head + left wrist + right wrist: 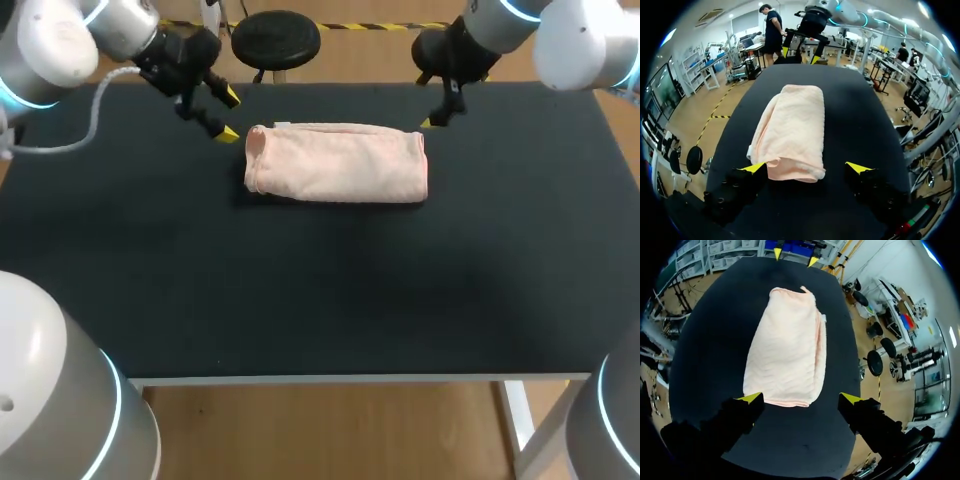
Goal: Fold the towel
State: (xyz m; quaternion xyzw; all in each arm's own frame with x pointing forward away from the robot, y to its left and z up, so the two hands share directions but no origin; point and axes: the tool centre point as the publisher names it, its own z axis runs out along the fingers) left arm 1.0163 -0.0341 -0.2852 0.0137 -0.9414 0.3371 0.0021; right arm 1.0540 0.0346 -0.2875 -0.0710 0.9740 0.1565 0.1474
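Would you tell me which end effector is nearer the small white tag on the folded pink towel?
Left. The left end effector hovers beside the folded pink towel's end nearest the small white tag; the right end effector is at the opposite end.

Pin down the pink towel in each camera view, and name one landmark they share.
Head view: towel lies folded on the black table, far middle, between left gripper and right gripper.
Left wrist view: towel reaching between the left gripper's open fingers.
Right wrist view: towel ahead of the right gripper's open fingers.
Shared landmark: the black table.
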